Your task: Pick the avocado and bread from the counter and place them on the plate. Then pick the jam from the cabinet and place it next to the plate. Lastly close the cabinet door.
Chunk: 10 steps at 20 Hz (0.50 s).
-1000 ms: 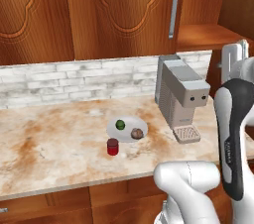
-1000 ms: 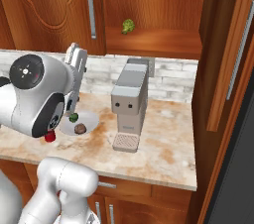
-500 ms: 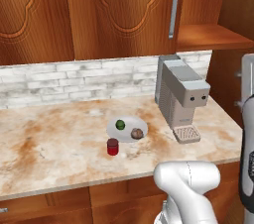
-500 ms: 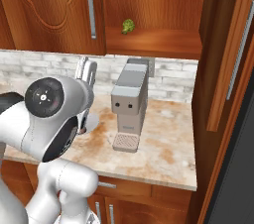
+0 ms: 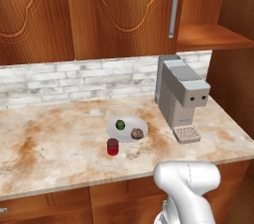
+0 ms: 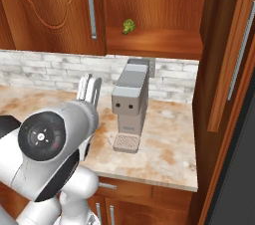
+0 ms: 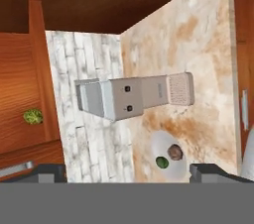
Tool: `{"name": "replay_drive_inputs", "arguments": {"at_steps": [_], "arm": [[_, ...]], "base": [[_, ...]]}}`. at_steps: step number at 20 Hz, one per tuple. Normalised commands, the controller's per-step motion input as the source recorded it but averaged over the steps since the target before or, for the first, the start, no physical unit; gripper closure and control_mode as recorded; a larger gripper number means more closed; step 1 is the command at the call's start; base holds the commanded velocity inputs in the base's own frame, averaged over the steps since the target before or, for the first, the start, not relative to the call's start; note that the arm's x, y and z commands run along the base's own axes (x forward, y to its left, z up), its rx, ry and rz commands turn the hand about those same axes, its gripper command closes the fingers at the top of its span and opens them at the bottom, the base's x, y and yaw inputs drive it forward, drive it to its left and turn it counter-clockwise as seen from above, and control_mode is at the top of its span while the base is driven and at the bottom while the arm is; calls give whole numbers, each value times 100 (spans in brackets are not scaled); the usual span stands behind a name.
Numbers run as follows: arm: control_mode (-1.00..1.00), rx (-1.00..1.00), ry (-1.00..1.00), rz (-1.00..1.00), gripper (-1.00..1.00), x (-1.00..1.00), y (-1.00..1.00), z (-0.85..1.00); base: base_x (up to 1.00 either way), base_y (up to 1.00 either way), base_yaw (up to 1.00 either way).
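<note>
Avocado (image 5: 120, 125) and bread (image 5: 136, 133) on plate (image 5: 127, 137), jam (image 5: 113, 146) just beside its rim

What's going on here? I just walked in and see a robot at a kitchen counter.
A white arm is tidying breakfast items. The avocado and bread sit on the plate, and the jam stands on the counter beside it. The gripper is open, holding nothing. The cabinet door is shut, so closing it is done.
</note>
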Motion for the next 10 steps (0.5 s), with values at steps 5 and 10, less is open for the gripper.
{"name": "replay_drive_inputs", "arguments": {"at_steps": [5,10], "arm": [[-100,1,-18,0,-100,-55,-41,-26],[-100,4,0,-4,-100,-34,-28,-7]], "base": [[0,0,0],[0,0,0]]}}
